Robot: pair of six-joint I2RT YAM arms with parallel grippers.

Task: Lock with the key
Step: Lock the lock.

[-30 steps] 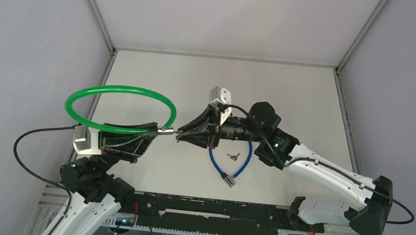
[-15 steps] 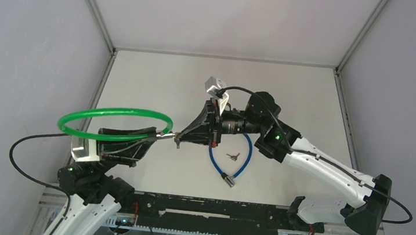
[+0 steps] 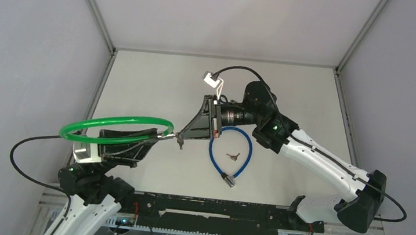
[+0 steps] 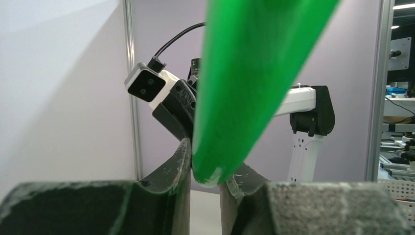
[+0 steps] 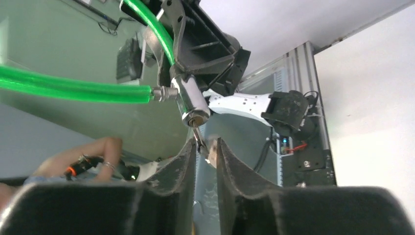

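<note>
My left gripper [image 3: 154, 136] is shut on the green cable lock [image 3: 106, 119] near its metal end and holds the loop in the air, nearly flat. In the left wrist view the green cable [image 4: 244, 88] sits pinched between the fingers [image 4: 182, 166]. The lock's silver cylinder [image 3: 180, 141] hangs at the cable end. In the right wrist view the cylinder [image 5: 191, 105] faces my right gripper [image 5: 203, 152], which is shut on a small key [image 5: 201, 146] whose tip is in the keyhole. My right gripper [image 3: 185, 135] meets the cylinder from the right.
A blue cable lock [image 3: 213, 154] lies on the white table under the right arm, with a small bunch of keys [image 3: 234, 155] inside its loop and its metal head [image 3: 228, 180] near the front. Grey walls enclose the table.
The left arm has tilted the green loop flatter. The right wrist has rolled while staying at the lock cylinder with the key.
</note>
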